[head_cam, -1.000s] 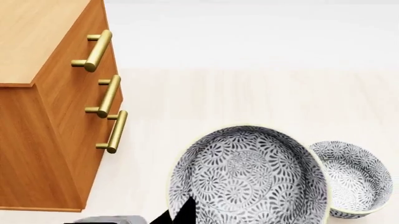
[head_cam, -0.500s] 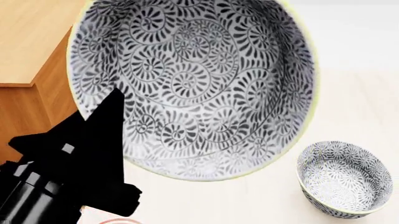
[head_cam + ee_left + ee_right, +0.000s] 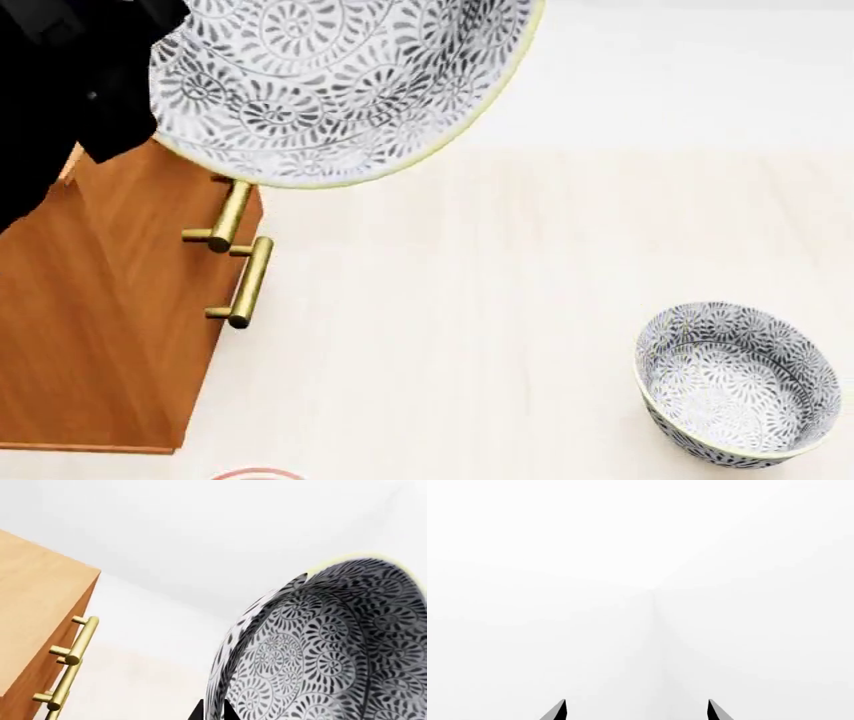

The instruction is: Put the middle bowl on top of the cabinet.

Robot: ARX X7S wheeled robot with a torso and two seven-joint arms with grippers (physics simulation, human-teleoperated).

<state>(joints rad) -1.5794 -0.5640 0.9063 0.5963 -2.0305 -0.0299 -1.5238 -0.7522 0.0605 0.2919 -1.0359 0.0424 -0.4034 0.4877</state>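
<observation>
My left gripper [image 3: 213,714] is shut on the wall of the middle bowl [image 3: 333,645], one fingertip inside and one outside. The head view shows this bowl [image 3: 334,80], white with a dark grey swirl pattern, held high and tilted at the top left. It covers the upper front edge of the orange-brown cabinet [image 3: 107,320]. My black left arm [image 3: 67,90] hides most of the cabinet's lighter top [image 3: 33,595]. My right gripper [image 3: 637,711] is open and faces blank white, with nothing between its fingers.
A second patterned bowl [image 3: 737,382] stands on the pale tabletop at the lower right. Two brass bar handles [image 3: 240,265] show on the cabinet front below the held bowl. A sliver of a red-ringed plate [image 3: 254,473] peeks in at the bottom edge.
The left gripper has lifted the bowl from low beside the other bowl, up and leftward, until it now hangs over the cabinet's front edge. The other bowl has stayed put.
</observation>
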